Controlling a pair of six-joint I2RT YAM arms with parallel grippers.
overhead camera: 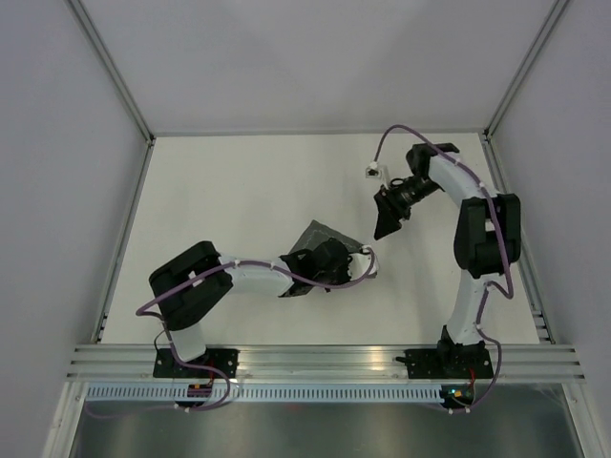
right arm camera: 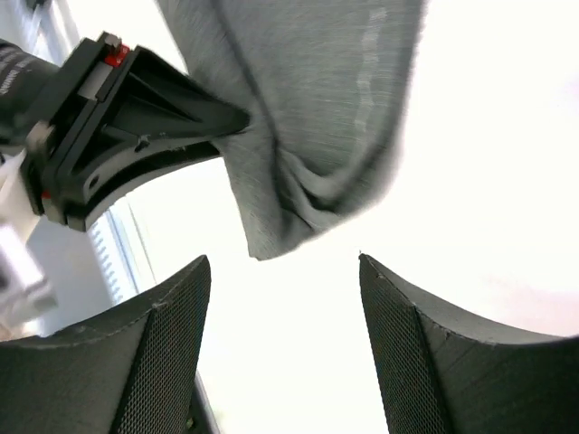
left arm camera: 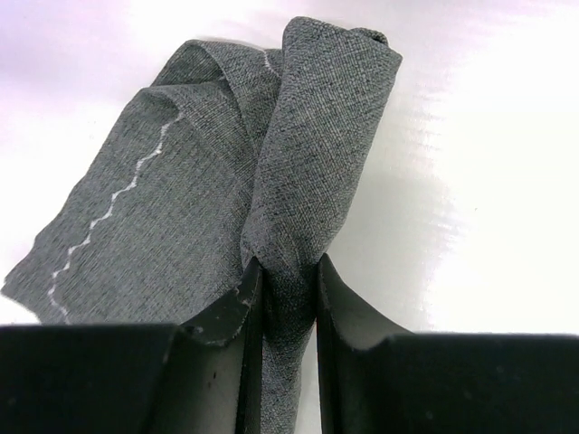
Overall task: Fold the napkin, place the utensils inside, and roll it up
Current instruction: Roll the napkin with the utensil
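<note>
The napkin [overhead camera: 320, 233] is a dark grey cloth bunched into a loose roll at the table's middle. In the left wrist view its rolled part [left arm camera: 317, 154] runs away from me, with a flat flap and pale stitched hem to the left. My left gripper [left arm camera: 288, 282] is shut on the middle of that roll; it also shows in the top view [overhead camera: 317, 252]. My right gripper [right arm camera: 285, 298] is open and empty, hovering just short of the napkin's end [right arm camera: 308, 117], up and right of it in the top view [overhead camera: 384, 227]. The fork is hidden.
The white table [overhead camera: 239, 191] is walled by pale panels on both sides, with an aluminium rail [overhead camera: 325, 361] along the near edge. The left gripper's black body [right arm camera: 118, 136] sits close to my right fingers. A purple cable [overhead camera: 401, 134] loops above the right arm.
</note>
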